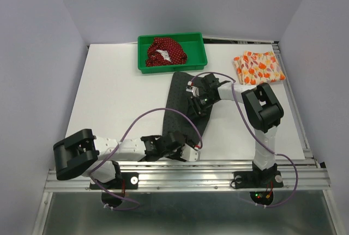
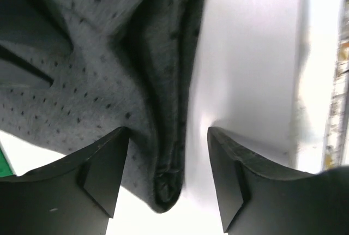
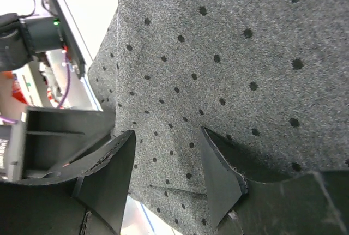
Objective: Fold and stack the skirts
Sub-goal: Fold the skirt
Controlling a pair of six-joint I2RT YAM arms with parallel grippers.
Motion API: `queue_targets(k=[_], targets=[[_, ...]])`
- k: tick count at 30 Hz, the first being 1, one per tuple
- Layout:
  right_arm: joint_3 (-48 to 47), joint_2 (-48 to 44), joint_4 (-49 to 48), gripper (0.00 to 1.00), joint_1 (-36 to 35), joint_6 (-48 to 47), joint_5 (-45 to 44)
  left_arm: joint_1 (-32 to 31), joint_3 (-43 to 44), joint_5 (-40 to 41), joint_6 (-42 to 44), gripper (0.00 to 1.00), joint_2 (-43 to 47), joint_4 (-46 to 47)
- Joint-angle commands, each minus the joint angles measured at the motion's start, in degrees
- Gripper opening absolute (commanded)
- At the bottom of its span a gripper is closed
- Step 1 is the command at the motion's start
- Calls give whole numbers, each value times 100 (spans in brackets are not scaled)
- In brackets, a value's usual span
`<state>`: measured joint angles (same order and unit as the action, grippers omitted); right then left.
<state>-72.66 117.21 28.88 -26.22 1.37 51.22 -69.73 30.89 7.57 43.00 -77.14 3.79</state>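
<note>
The charcoal-grey skirt (image 1: 182,116) with small dark dots lies stretched out mid-table, from near the tray to the front edge. My left gripper (image 1: 182,152) is at its near end, open. In the left wrist view a rolled hem of the grey skirt (image 2: 163,109) sits between the fingers (image 2: 103,169), close to the left one and not pinched. My right gripper (image 1: 196,103) is low over the skirt's middle, open, with flat grey cloth (image 3: 229,55) under its fingertips (image 3: 218,175). The dark red dotted skirt (image 1: 163,51) is bunched in the tray. The orange-and-white skirt (image 1: 258,67) lies folded at the back right.
The green plastic tray (image 1: 172,69) stands at the back centre, just beyond the grey skirt. A metal rail (image 1: 218,170) runs along the table's near edge by the arm bases. White tabletop (image 1: 114,98) shows left of the grey skirt.
</note>
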Motion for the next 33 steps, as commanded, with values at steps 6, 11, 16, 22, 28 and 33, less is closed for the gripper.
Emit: queue_targets(k=[6, 11, 16, 22, 28, 33], targets=[[200, 452, -155, 57, -41, -259, -692, -163, -277, 332, 156, 53, -775, 596], [261, 434, 12, 57, -41, -435, -666, -163, -312, 227, 138, 35, -996, 711], [253, 461, 73, 57, -41, -514, -737, -163, 256, -228, -28, 12, -487, -17], [-613, 58, 467, 63, 28, -384, -868, -198, 1409, -1194, -468, 0, -37, -2012], [-2233, 109, 495, 78, 766, 20, -885, -225, 2122, -1802, -898, 0, -204, -3094], [-3007, 601, 408, 81, 820, 21, -992, -225, 2570, -2128, -1206, 0, -292, -3560]])
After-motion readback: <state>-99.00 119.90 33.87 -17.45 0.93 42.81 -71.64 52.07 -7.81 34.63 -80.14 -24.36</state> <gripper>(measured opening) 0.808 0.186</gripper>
